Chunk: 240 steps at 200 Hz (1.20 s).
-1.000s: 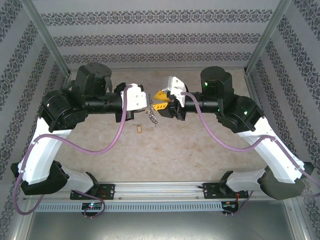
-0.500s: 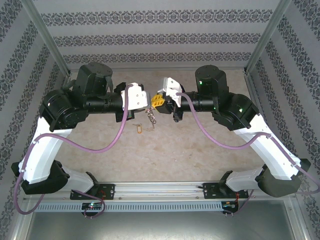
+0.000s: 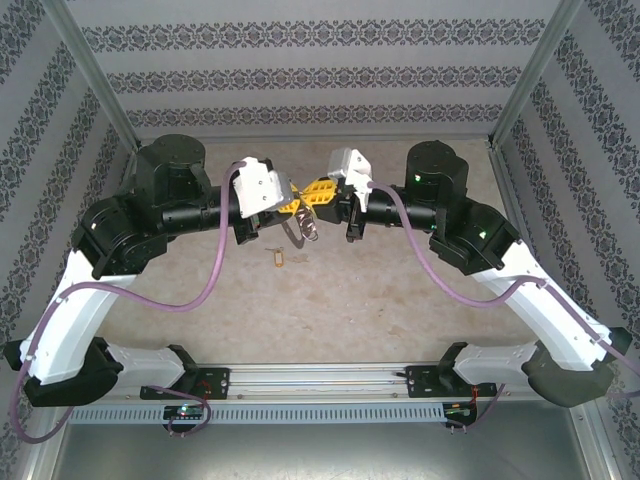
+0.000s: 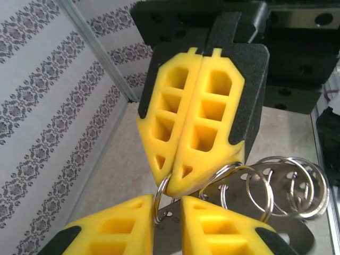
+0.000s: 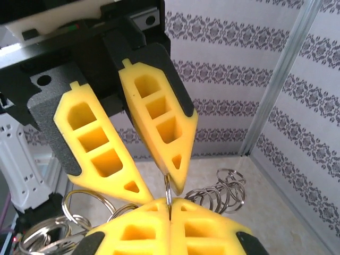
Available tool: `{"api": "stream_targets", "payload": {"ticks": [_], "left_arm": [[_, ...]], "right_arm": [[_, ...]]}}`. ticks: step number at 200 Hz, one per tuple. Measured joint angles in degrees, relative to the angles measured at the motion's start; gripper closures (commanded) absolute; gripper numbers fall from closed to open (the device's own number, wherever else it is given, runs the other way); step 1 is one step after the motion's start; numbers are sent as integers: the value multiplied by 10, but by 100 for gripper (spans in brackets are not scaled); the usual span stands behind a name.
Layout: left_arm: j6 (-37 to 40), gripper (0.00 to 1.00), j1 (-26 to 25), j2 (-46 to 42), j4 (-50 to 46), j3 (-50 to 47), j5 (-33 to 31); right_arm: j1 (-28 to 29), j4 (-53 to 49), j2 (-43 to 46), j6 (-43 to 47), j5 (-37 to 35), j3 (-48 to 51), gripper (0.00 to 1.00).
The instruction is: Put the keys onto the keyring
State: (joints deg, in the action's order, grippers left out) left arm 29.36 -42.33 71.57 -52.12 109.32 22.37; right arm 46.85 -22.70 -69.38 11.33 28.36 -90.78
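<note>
My two grippers meet tip to tip above the middle of the table. My right gripper (image 3: 312,195) (image 5: 170,204) is shut on the edge of a thin silver loop, the keyring (image 5: 167,186) (image 4: 158,199). My left gripper (image 3: 296,207) (image 4: 167,204) is slightly open; the same loop stands in the gap, against one of its fingers (image 4: 122,223). The keys (image 3: 305,230) dangle below as a small silvery cluster. Close up I see a string of linked rings (image 5: 226,194) (image 4: 289,186) and a flat grey metal piece (image 4: 239,196) hanging from the loop.
A small yellow tag (image 3: 278,257) lies on the beige table (image 3: 330,300) just in front of the grippers. Patterned walls with metal posts (image 3: 95,80) close in the back and both sides. Purple cables (image 3: 215,270) loop from each arm.
The right gripper closed on the loop. The left gripper tilted up to meet it, then parted its fingers a little. The keys hang slightly higher.
</note>
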Motion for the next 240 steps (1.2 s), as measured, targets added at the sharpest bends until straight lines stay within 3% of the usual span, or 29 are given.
{"api": "stream_targets", "payload": {"ticks": [98,240], "left_arm": [[-55,87,27,-19,69,-30,55],[-89,85,31,-32,122,-35,97]], "right_arm": [[-36,158,22,-131,52,50,100],[-42,221,6,-218,142,51,100]]}}
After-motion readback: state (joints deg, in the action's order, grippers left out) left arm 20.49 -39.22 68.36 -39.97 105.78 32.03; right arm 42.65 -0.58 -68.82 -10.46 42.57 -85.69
